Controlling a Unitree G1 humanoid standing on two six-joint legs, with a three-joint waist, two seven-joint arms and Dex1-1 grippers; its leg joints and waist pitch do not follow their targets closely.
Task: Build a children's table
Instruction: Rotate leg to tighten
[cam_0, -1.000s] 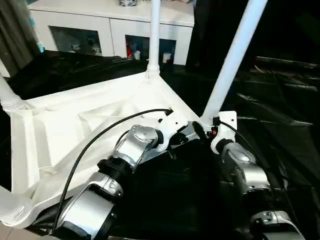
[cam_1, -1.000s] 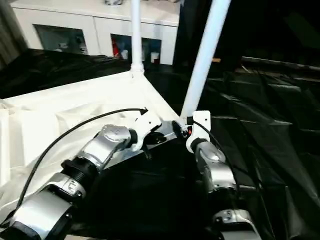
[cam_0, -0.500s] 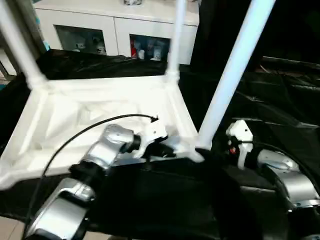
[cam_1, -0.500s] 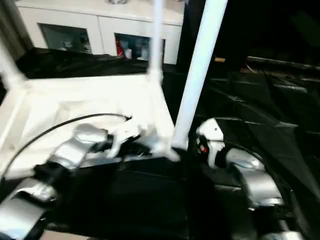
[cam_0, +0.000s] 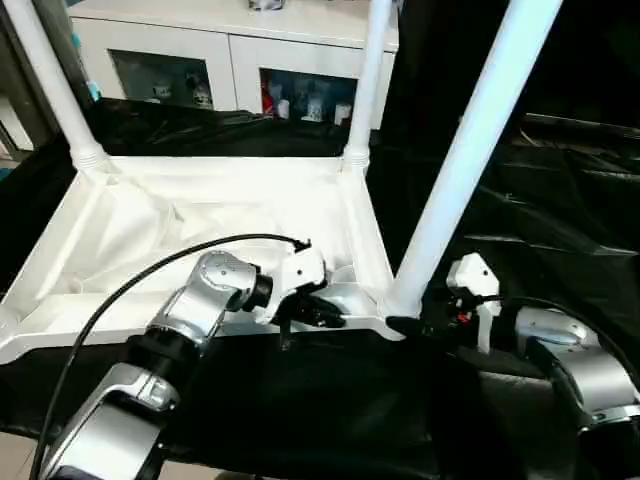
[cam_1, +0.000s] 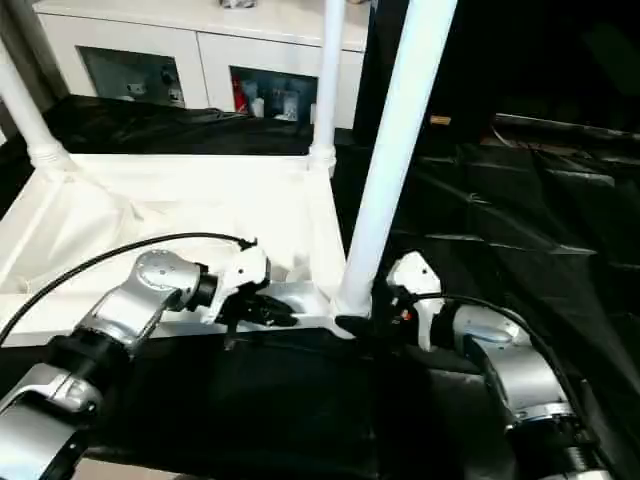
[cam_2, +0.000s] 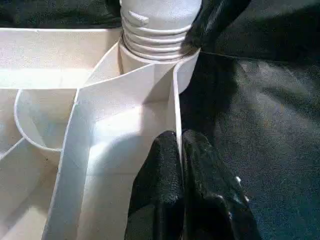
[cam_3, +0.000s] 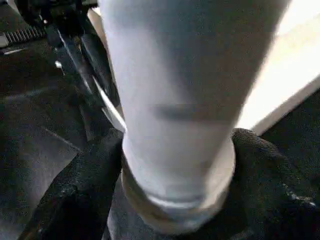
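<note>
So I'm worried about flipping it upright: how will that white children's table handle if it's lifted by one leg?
The children's table is probably light: thin hollow ribbed plastic. The near leg looks stiff, but levering on it may strain its corner socket. With its legs up, it may swing and slide on the glossy black cover.

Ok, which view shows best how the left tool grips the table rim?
Left wrist view: the left tool is pinched shut on the thin rim near the leg. The eye views show that grip small, behind the wrist; the right wrist view shows it blurred.

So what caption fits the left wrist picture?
Left gripper pinching the upside-down table's rim beside a screwed-in leg.
</note>
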